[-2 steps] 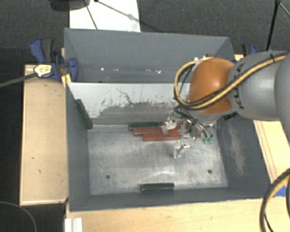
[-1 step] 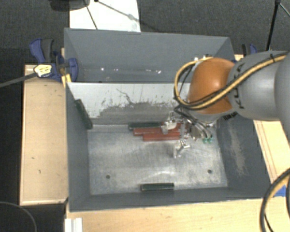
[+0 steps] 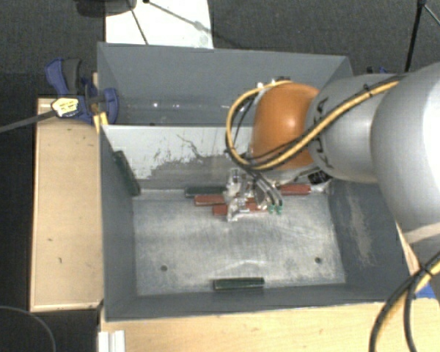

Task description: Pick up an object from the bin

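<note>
My gripper (image 3: 240, 205) is down at the back of the bin floor, under the orange wrist cover. It sits among a small cluster of flat bars. A red-brown bar (image 3: 210, 200) lies just left of it, and another red-brown bar (image 3: 221, 210) touches its left side. A dark green bar (image 3: 202, 191) lies behind those two. A further red-brown bar (image 3: 296, 189) pokes out on the right of the gripper. A small green piece (image 3: 276, 209) shows at its right edge. Whether anything is held is hidden by the gripper body.
A dark bar (image 3: 238, 284) lies flat against the bin's front wall. Another dark bar (image 3: 125, 171) leans on the left wall near the back corner. The arm covers the bin's right back corner.
</note>
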`<state>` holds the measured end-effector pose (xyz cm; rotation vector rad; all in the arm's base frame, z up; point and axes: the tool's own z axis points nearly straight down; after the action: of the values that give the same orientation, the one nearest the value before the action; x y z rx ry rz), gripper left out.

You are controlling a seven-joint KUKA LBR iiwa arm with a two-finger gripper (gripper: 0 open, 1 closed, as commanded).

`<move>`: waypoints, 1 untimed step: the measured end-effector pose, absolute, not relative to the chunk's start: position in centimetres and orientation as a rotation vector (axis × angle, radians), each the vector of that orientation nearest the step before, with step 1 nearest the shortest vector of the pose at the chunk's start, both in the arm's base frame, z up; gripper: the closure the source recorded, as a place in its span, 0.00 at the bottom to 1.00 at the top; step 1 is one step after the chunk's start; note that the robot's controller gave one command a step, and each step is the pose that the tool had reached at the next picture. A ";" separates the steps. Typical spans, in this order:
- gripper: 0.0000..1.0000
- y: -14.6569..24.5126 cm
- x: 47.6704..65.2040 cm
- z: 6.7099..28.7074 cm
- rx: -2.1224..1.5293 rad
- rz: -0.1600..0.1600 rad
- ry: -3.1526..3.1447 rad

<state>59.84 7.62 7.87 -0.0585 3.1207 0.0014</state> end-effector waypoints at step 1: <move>1.00 7.6 59.8 7.9 -0.060 0.001 3.121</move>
<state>59.84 7.62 7.87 -0.0596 3.1207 0.0013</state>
